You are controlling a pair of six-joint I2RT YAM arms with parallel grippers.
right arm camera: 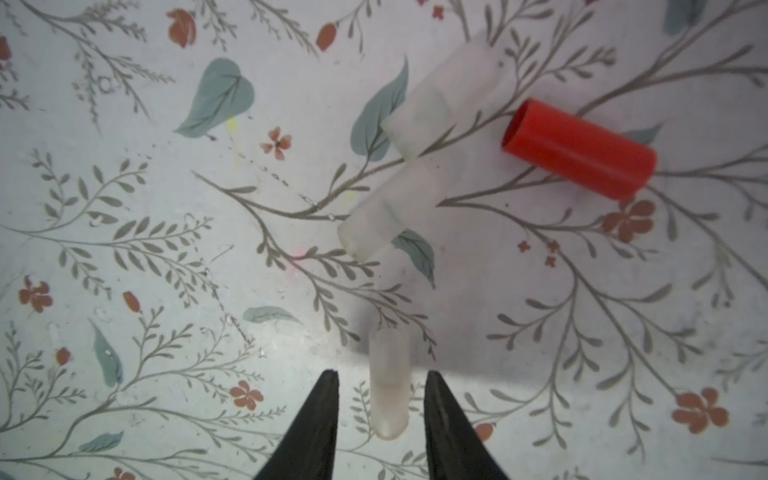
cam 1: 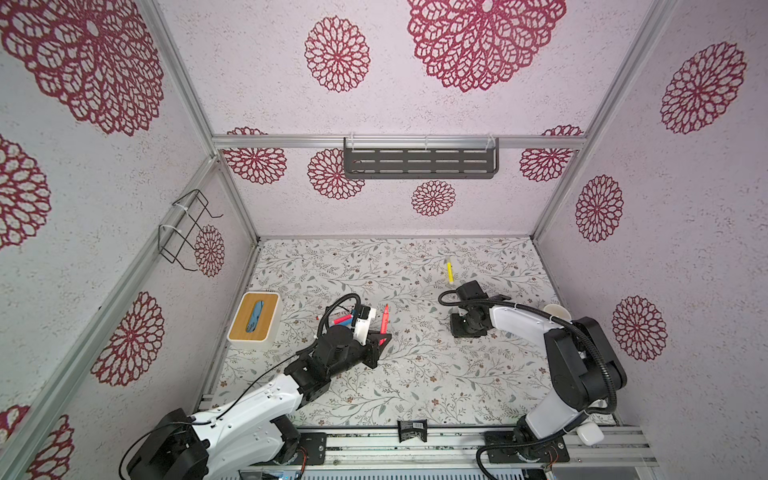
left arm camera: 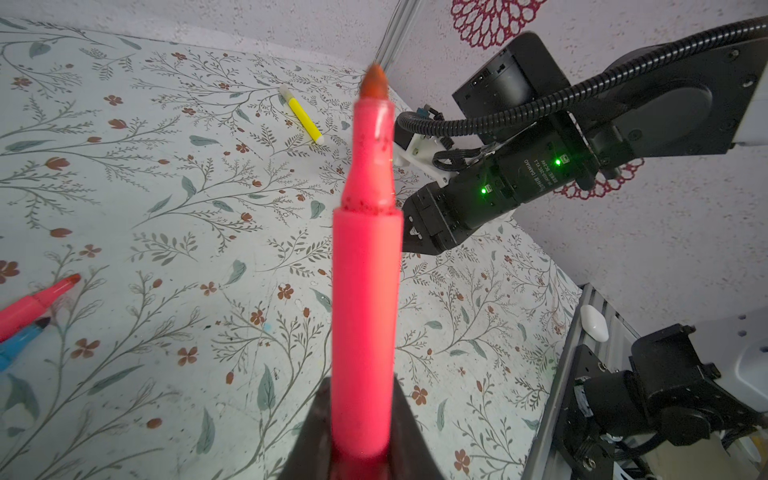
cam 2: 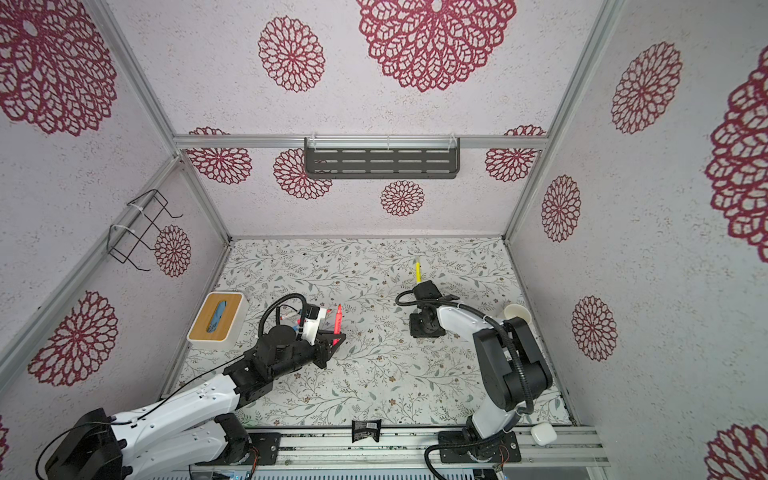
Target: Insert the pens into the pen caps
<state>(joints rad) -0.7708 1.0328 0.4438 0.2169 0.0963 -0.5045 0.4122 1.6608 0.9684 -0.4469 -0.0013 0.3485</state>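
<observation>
Pink cylindrical pen (left arm camera: 365, 291) clamped in left end effector (left arm camera: 361, 388); right end effector (right arm camera: 382, 374) spread around frosted tubular cap (right arm camera: 388, 390)

A tissue box (cam 1: 254, 316) sits on the table (cam 1: 415, 374). Pens (cam 1: 341, 320) lie just right of it, a lone pen (cam 1: 449, 270) farther right and behind, a mug (cam 1: 556, 311) far right.

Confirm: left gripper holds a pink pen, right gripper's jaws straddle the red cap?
No: the right wrist view shows the right gripper straddling a clear cap; the red cap lies apart. The left gripper does hold the pink pen.
</observation>
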